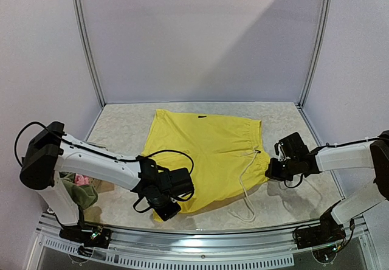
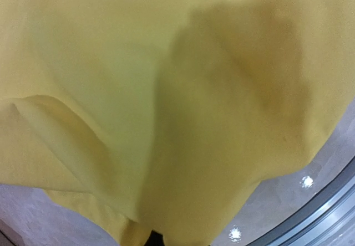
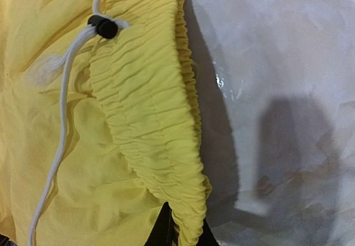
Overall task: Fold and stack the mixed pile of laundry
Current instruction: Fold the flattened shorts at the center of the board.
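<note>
Left gripper (image 1: 165,210) sat low at the near-left corner of the shorts (image 1: 206,154), jaws shut. Its wrist view was filled with yellow cloth gathering down to the fingertips, so I judged it had hold of the leg hem. The pinch itself was hidden.

Right gripper (image 1: 268,170) was at the opposite end. In its wrist view the ruched waistband (image 3: 150,118) ran down between the two dark fingertips (image 3: 162,232), which stood close on either side. It looked like a grip on the waistband's near end, though the contact lay at the frame edge.

Shorts lay spread flat on the table (image 1: 121,124), roughly centred. The long axis ran left to right: waistband toward the right arm, leg hems toward the left arm. Each gripper was at the end nearer to it, and both were on the near edge.

Drawstring (image 1: 246,191) trailed loose off the waistband toward the near table edge, lying free between the two arms.

Green piece (image 1: 86,196) and pink piece (image 1: 81,179) were bunched at the near-left, under the left arm and well apart from the shorts.

Judgement: with both near corners held, the fold would carry the near edge away from the arms, over the long axis onto the far edge. The loose drawstring could drag or get trapped in the fold.
</note>
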### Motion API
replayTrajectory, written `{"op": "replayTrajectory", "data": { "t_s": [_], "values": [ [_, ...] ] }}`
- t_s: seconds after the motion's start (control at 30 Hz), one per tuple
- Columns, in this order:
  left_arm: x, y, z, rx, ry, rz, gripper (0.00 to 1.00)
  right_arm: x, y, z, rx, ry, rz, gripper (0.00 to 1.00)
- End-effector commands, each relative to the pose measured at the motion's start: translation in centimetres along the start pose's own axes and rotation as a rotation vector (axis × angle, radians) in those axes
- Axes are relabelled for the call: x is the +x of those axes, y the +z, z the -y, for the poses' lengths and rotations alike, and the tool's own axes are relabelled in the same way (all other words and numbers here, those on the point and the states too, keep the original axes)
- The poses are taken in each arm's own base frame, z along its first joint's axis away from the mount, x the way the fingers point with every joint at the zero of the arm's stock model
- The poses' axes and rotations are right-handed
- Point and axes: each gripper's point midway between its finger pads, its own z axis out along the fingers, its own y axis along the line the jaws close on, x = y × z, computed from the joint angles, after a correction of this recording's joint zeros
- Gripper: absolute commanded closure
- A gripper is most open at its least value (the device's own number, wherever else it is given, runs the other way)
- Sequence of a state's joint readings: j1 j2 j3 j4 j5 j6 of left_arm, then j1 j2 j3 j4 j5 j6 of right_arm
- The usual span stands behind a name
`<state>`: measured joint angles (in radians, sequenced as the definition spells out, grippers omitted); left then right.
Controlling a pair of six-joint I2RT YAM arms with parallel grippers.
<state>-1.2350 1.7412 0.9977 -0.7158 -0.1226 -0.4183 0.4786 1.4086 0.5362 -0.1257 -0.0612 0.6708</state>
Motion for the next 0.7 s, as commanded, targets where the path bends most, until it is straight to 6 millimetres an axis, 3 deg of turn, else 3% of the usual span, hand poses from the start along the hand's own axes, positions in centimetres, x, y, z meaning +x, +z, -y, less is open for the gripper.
{"op": "replayTrajectory", "data": {
  "t_s": [0.0, 0.1, 0.3, 0.4, 0.5, 0.53, 0.67],
  "values": [
    [1.0, -0.6, -1.8, -0.089, 0.007, 0.005, 1.00, 0.5, -2.1, 0.8, 0.060, -0.014, -0.022, 1.00],
    [0.3, -2.6, -2.9, -0.120, -0.023, 0.058, 1.00, -0.2, -4.5, 1.2, 0.116, -0.018, -0.009, 1.00],
    [-1.0, -6.5, -5.6, -0.142, -0.114, 0.171, 1.00, -2.7, -10.1, 0.2, 0.127, -0.015, 0.085, 1.00],
    [-1.5, -7.8, -6.6, -0.142, -0.148, 0.212, 1.00, -3.8, -11.3, -0.3, 0.124, -0.020, 0.125, 0.96],
    [-2.2, -8.4, -7.3, -0.131, -0.179, 0.241, 1.00, -4.5, -11.0, -0.7, 0.122, -0.024, 0.139, 0.94],
    [-2.3, -8.4, -7.3, -0.122, -0.186, 0.245, 1.00, -4.4, -10.5, -0.8, 0.118, -0.024, 0.126, 0.90],
    [-2.4, -7.6, -6.8, -0.088, -0.186, 0.233, 1.00, -3.0, -8.3, -0.9, 0.090, -0.013, 0.059, 0.40]
  ]
}}
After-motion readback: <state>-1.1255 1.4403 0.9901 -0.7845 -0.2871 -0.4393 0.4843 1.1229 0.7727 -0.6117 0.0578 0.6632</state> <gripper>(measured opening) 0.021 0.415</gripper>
